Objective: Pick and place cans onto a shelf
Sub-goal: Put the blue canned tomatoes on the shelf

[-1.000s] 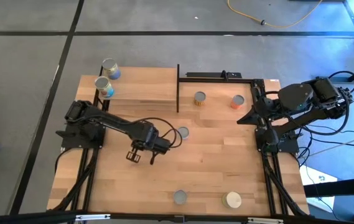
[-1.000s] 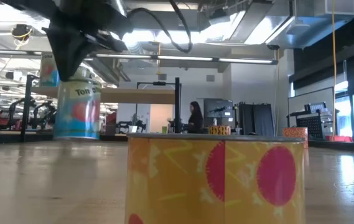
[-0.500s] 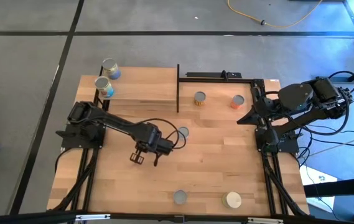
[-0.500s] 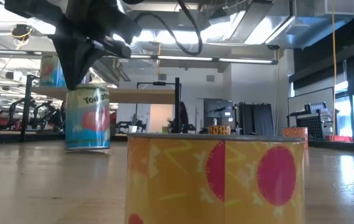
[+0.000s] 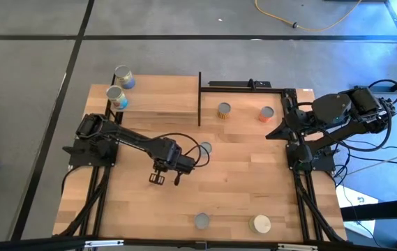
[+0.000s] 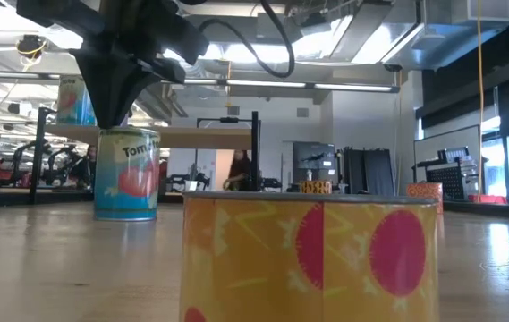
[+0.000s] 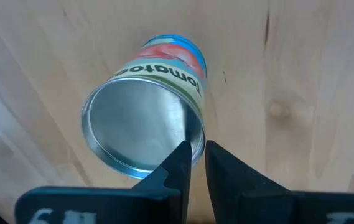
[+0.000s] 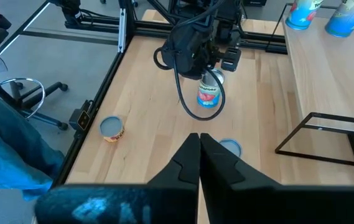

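On the pale wooden worktop (image 5: 240,181), seen from above, the raised light-wood shelf with black posts (image 5: 156,101) is found at the far left corner, and two silver-topped cans with blue labels (image 5: 116,96) are stood at its left end. The left hand (image 5: 167,174) is held in front of the shelf, near the worktop's middle, pointing down. A grey-topped can (image 5: 205,148) is seen just to the right of that arm. The right hand (image 5: 276,132) is kept well to the right of the shelf, at the worktop's edge.

In the low view, a blue can with a red tomato picture (image 6: 127,174) is stood upright on the worktop in front of the shelf (image 6: 191,136), directly under the left hand (image 6: 115,98). A yellow can with red circles (image 6: 308,259) is seen much nearer the camera.

In the left wrist view, the fingers (image 7: 177,168) are set a narrow gap apart at the rim of the tomato can (image 7: 142,124); whether the rim is pinched cannot be told.

In the right wrist view, the right hand (image 8: 198,152) is seen with its fingers pressed together, holding nothing, well apart from the shelf (image 8: 326,56).
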{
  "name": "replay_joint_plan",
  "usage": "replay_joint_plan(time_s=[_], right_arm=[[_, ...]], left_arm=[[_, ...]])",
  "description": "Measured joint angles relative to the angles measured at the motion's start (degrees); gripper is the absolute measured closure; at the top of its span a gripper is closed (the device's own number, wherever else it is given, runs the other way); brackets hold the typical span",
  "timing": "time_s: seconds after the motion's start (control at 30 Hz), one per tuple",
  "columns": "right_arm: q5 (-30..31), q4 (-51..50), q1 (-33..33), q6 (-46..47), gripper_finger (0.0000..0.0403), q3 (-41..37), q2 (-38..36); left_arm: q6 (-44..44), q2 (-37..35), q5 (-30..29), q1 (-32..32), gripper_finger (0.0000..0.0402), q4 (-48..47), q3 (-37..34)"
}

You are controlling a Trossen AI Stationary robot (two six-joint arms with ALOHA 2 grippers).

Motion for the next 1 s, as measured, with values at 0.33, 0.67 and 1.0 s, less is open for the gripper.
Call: replay_joint_plan(time_s=[0.33,0.67,1.0], right_arm=[[-0.09,0.0,0.02,-0.13,0.0396,0.0,0.04],[1.57,4.44,-0.26,-0.42,0.0396,0.0,2.56],[1.32,8.2,-3.06,-1.69,0.0396,8.23,16.1]], left_arm=[[-6.76,-2.61,-0.18,0.07,0.0357,-1.41,2.48],[-16.08,-8.96,-5.16,-1.17,0.0357,-2.96,15.07],[-27.47,-18.11,-13.44,-5.82,0.0356,-2.8,18.29]])
